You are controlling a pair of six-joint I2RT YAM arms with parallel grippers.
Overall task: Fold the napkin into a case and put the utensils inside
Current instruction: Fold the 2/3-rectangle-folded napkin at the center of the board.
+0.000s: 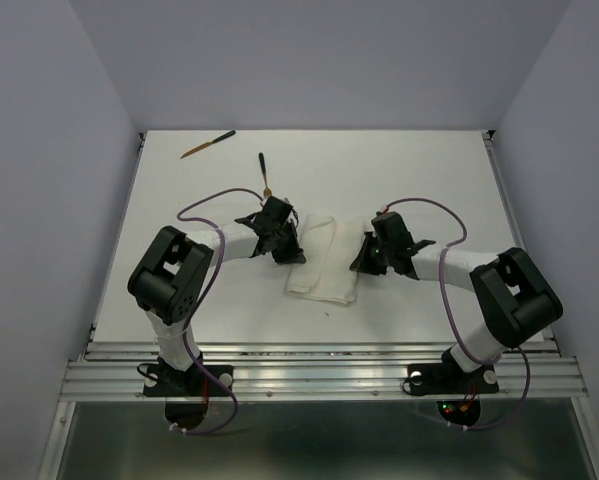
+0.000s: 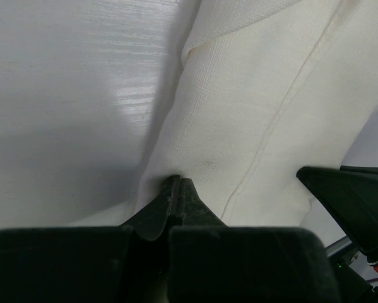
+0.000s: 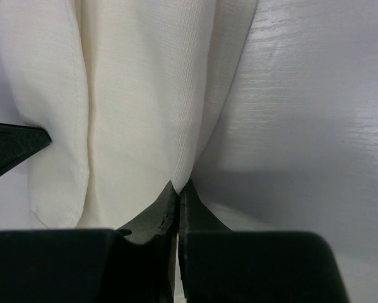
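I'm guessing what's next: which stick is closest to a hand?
The utensil just behind the left hand; the other utensil lies farther back-left.

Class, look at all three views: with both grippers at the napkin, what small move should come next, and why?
Probably lift only the right pinched edge slightly and carry it across: the left gripper and right gripper are each shut on opposite sides of the napkin, which lies only loosely folded.

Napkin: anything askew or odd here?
Napkin lies slanted and rumpled, left gripper and right gripper each shut on an edge. Far utensil and near utensil lie loose beyond it, at different angles. Nothing torn or spilled.
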